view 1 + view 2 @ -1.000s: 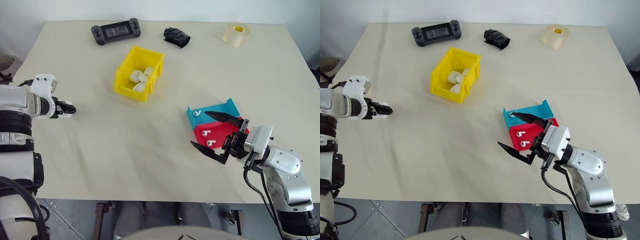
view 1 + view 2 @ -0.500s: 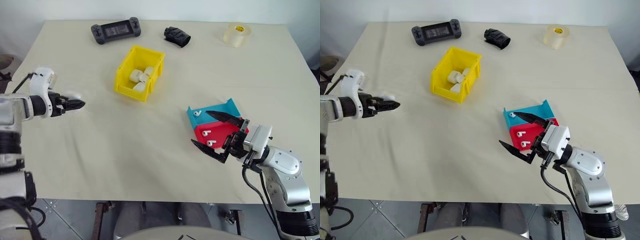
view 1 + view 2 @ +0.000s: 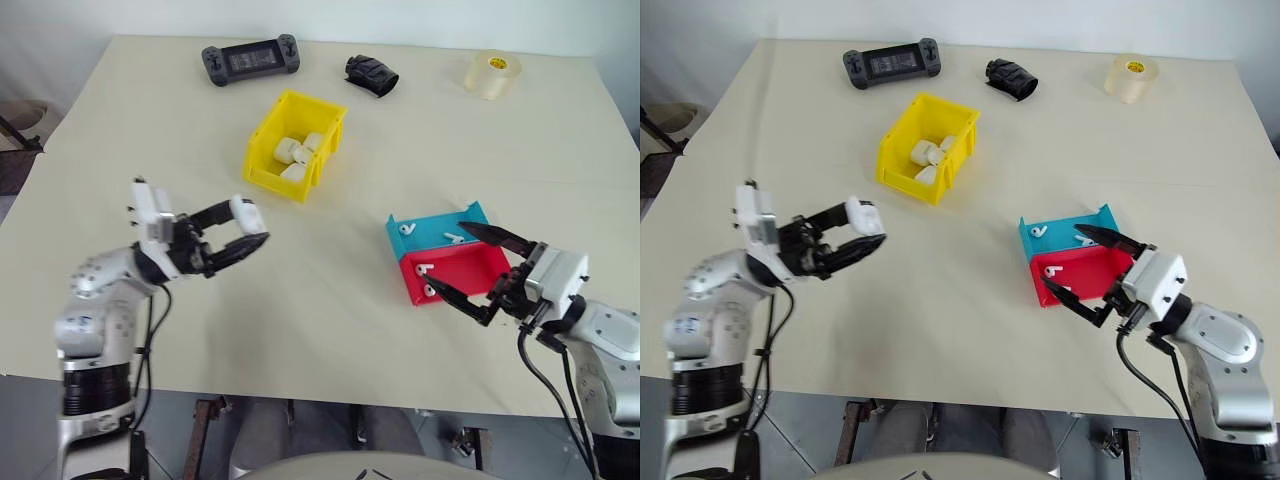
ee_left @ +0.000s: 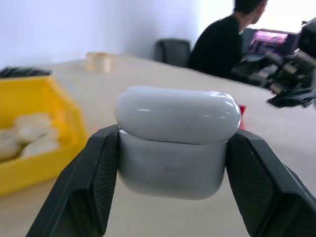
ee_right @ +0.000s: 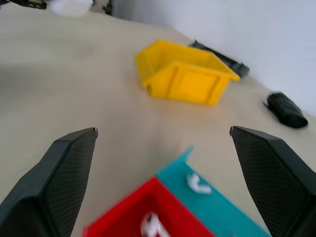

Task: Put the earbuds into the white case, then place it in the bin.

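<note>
The left gripper (image 3: 240, 228) was clamped on the white case (image 3: 245, 212), held above the table (image 3: 330, 330) on the near left, with the lid shut in the left wrist view. The right gripper (image 3: 478, 270) hung with fingers wide apart over the red tray (image 3: 470, 268) and teal tray (image 3: 432, 228), where the earbuds (image 3: 428, 291) lay. The bin (image 3: 268, 140) stood farther back, holding several white cases.

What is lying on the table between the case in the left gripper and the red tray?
Nothing: in the left eye view the stretch from the white case in the left gripper to the red tray is bare table.
</note>
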Action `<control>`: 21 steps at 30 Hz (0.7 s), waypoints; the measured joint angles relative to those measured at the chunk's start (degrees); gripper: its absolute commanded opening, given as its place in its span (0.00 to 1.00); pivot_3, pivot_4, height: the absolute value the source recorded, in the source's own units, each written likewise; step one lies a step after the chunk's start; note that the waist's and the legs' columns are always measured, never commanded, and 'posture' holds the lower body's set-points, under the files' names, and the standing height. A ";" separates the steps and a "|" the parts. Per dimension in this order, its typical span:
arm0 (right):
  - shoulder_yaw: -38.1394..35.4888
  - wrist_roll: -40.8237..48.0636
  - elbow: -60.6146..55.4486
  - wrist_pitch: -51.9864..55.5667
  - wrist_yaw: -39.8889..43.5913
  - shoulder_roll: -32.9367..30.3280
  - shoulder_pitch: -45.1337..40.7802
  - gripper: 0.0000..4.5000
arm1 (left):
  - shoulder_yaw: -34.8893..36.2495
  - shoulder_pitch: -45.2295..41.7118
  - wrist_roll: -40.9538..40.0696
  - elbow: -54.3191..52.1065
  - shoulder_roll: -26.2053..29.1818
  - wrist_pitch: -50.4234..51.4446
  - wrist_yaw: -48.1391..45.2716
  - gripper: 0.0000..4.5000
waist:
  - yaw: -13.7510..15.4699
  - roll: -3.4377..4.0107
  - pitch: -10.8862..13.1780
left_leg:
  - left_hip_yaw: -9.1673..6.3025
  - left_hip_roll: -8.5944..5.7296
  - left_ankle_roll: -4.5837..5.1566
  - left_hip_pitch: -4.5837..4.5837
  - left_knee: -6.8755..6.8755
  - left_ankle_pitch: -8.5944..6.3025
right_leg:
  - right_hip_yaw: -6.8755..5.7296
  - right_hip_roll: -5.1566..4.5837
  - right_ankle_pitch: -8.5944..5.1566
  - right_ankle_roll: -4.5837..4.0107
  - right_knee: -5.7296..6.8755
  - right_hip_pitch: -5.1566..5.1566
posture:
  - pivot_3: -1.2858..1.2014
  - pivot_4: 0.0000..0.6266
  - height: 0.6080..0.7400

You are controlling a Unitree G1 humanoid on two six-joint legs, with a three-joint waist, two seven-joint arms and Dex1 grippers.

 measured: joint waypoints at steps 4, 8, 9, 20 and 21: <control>-4.21 -0.01 -2.09 -0.04 -0.56 -0.04 5.68 1.00 | -2.87 0.11 0.14 2.12 -3.45 -4.31 -0.46 0.62 | -0.52 0.01 -0.01 | 0.37 0.01 0.01 0.10 0.01 0.01 | 0.08 0.06 0.02 0.03 -0.03 0.00 | 0.52 0.24 1.00; -7.24 0.03 -4.11 0.00 -1.30 0.00 9.85 1.00 | -5.75 -0.24 0.77 5.38 -4.23 -8.30 -3.18 0.62 | -0.52 0.02 -0.01 | 0.63 0.15 0.01 0.21 -0.01 0.01 | 0.19 0.12 0.01 0.03 -0.04 0.05 | 0.52 0.24 1.00; -7.51 0.11 -4.73 0.00 -1.46 0.01 10.43 1.00 | -6.26 -0.50 0.95 6.08 -4.54 -9.03 -3.41 0.62 | -0.49 0.01 -0.01 | 0.64 0.15 0.01 0.21 0.00 0.01 | 0.19 0.12 0.01 0.03 -0.04 0.05 | 0.52 0.24 1.00; -8.13 0.47 -6.87 0.04 -3.15 0.18 10.56 1.00 | -6.57 -2.64 1.91 7.21 -0.97 -8.64 -1.36 0.62 | -0.45 0.02 -0.01 | 0.68 0.20 0.03 0.25 0.00 0.00 | 0.24 0.13 0.02 0.03 -0.04 0.06 | 0.52 0.24 1.00; -8.09 0.47 -6.85 0.04 -3.17 0.18 10.15 1.00 | -6.58 -2.71 1.85 7.18 -0.59 -8.71 -1.66 0.62 | -0.45 0.02 -0.01 | 0.68 0.20 0.02 0.25 0.00 0.00 | 0.24 0.13 0.02 0.03 -0.04 0.06 | 0.52 0.24 1.00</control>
